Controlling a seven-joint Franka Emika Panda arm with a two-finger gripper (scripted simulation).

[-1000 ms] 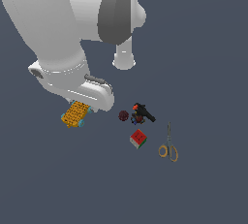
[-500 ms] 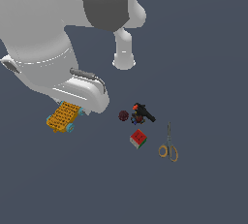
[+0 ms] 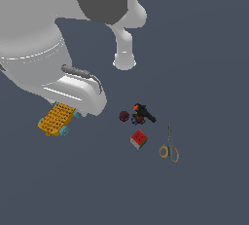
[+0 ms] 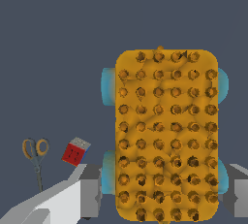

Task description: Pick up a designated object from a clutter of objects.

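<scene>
Between the pincer fingers, orange studded block, pinched at one end.

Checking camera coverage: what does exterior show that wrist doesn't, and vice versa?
Exterior only: the arm body, the maroon ball and the black-and-red tool. Wrist only: the block's full stud grid close up, with the fingers on either side of its end; whether they clamp it can't be told. Both: the block, cube, scissors.
</scene>
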